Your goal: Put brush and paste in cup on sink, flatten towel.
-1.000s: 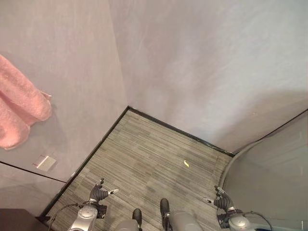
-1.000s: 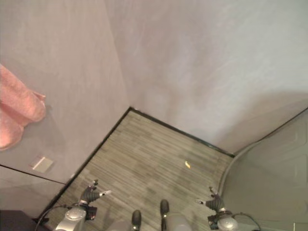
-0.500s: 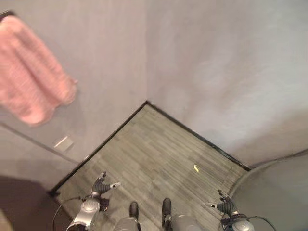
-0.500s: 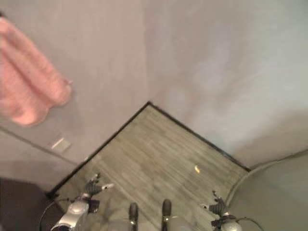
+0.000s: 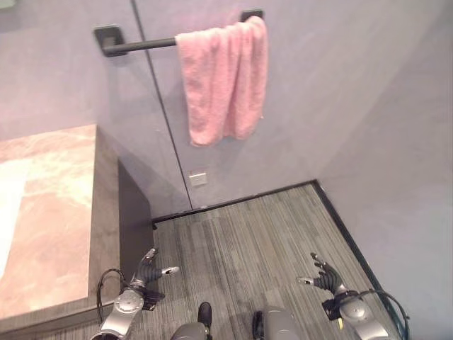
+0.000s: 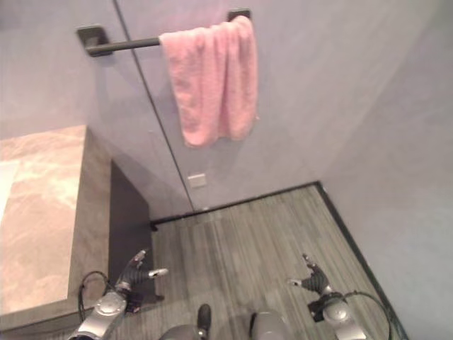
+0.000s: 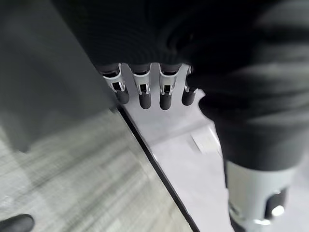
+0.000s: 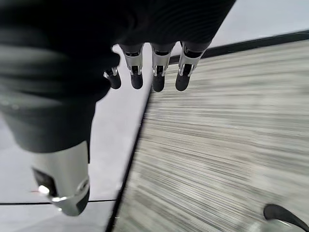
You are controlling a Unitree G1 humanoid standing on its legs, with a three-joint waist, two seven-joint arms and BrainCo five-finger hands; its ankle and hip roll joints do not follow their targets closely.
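Pink towel: hanging bunched on the dark rail, to the right of the counter.
My left hand: hanging relaxed, empty, beside the counter.
My right hand: hanging relaxed, empty, well apart from the counter.

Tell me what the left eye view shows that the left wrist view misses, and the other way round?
Left eye view alone: a pink towel bunched over a dark rail, a stone counter and the right hand, fingers relaxed. Left wrist view alone: the left hand's fingers from close up, held straight and empty. Both share the left hand, the striped floor, the grey wall and a small wall plate.
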